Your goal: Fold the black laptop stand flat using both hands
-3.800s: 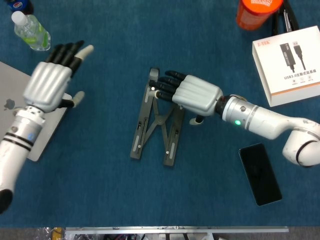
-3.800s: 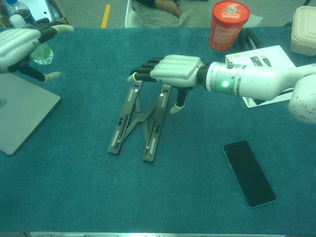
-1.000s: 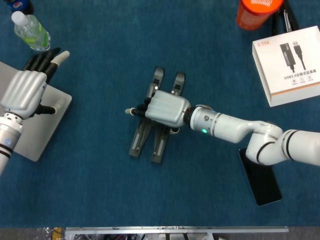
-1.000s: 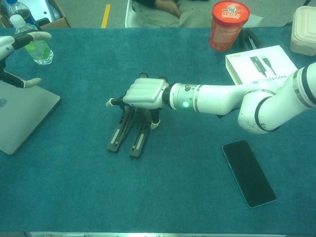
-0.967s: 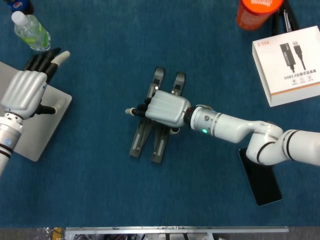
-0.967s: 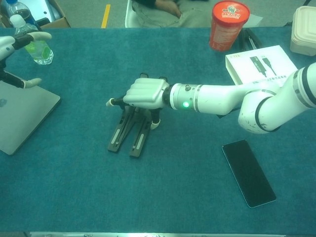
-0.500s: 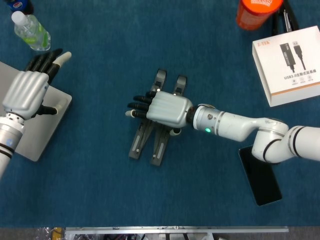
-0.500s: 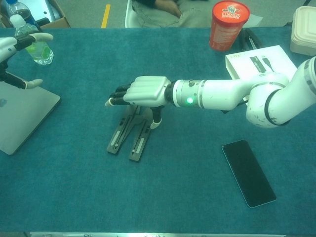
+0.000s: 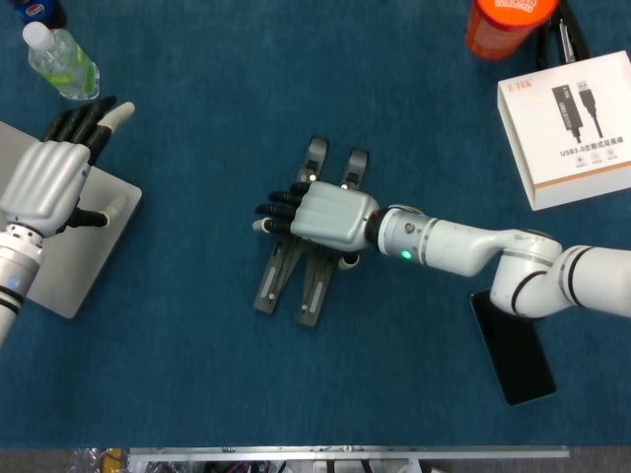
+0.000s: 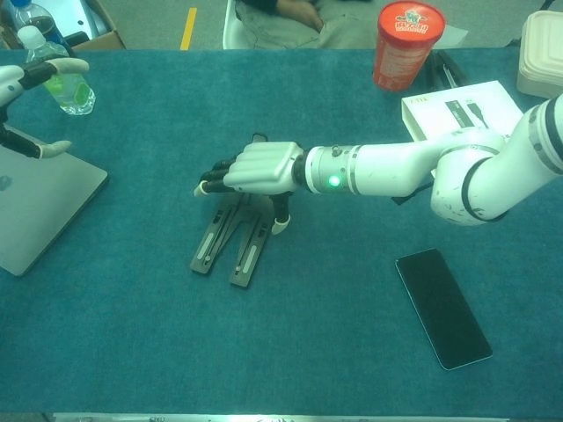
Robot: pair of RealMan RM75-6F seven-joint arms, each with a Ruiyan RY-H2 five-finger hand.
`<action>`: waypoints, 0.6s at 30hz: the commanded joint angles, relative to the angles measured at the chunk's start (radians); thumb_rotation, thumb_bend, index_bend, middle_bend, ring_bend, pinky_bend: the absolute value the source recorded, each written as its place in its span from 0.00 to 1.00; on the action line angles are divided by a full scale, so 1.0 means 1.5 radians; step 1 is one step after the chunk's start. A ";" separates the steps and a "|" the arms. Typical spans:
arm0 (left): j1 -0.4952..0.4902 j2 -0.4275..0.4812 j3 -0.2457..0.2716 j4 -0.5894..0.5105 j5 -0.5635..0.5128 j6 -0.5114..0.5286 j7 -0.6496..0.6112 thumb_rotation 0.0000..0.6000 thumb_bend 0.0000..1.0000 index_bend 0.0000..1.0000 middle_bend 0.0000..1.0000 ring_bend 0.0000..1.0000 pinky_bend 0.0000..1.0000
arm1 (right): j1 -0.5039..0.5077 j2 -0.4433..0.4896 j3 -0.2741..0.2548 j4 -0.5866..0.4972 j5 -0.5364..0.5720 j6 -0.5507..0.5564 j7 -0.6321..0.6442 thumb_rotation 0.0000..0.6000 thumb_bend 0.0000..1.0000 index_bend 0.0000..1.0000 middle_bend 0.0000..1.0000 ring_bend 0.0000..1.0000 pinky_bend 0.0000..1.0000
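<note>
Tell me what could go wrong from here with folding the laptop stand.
The right hand sits over the laptop stand alone, so pressing might slide it across the table rather than close it. The left hand hovers open over the laptop, far from the stand, and could bump the laptop when it moves. The stand's rails are still visibly apart, so it is only partly folded.

Looks like a robotics lab or test office, not anybody's home. The table is covered in teal-blue felt cloth [image 10: 290,343], and the stuff on it reads like staged desk props: a silver closed laptop [image 9: 74,261], a black slab smartphone [image 9: 513,343], a white boxed USB cable [image 9: 570,128], an orange plastic canister [image 10: 408,33] and a clear water bottle [image 9: 61,59]. Past the far edge there's bare grey floor with a yellow tape line [image 10: 188,26] and a cardboard box [image 10: 75,18].
</note>
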 commanded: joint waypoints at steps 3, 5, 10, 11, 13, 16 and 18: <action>0.001 0.001 -0.001 -0.002 0.000 0.001 -0.002 1.00 0.30 0.00 0.00 0.00 0.04 | 0.005 -0.012 0.004 0.015 0.012 -0.015 0.007 1.00 0.01 0.00 0.05 0.03 0.17; 0.001 0.001 -0.002 -0.002 0.002 0.003 -0.003 1.00 0.29 0.00 0.00 0.00 0.04 | 0.007 -0.016 0.008 0.017 0.017 -0.021 0.011 1.00 0.04 0.00 0.09 0.06 0.17; 0.002 0.001 -0.002 0.001 0.003 0.002 -0.007 1.00 0.29 0.00 0.00 0.00 0.04 | 0.007 -0.016 0.012 0.017 0.020 -0.017 0.015 1.00 0.09 0.00 0.25 0.24 0.20; 0.002 0.001 -0.001 0.002 0.003 0.002 -0.008 1.00 0.29 0.00 0.00 0.00 0.04 | 0.007 -0.015 0.012 0.017 0.020 -0.016 0.015 1.00 0.09 0.00 0.28 0.27 0.20; 0.003 0.000 -0.001 0.003 0.003 0.001 -0.011 1.00 0.30 0.00 0.00 0.00 0.04 | 0.007 -0.015 0.011 0.017 0.020 -0.016 0.015 1.00 0.09 0.00 0.31 0.33 0.21; 0.002 -0.003 -0.001 0.005 0.005 0.001 -0.013 1.00 0.29 0.00 0.00 0.00 0.04 | 0.007 -0.014 0.010 0.017 0.020 -0.015 0.015 1.00 0.09 0.00 0.34 0.39 0.21; 0.002 -0.004 -0.001 0.006 0.006 0.000 -0.013 1.00 0.30 0.00 0.00 0.00 0.04 | 0.006 -0.013 0.010 0.016 0.019 -0.012 0.014 1.00 0.09 0.00 0.35 0.41 0.21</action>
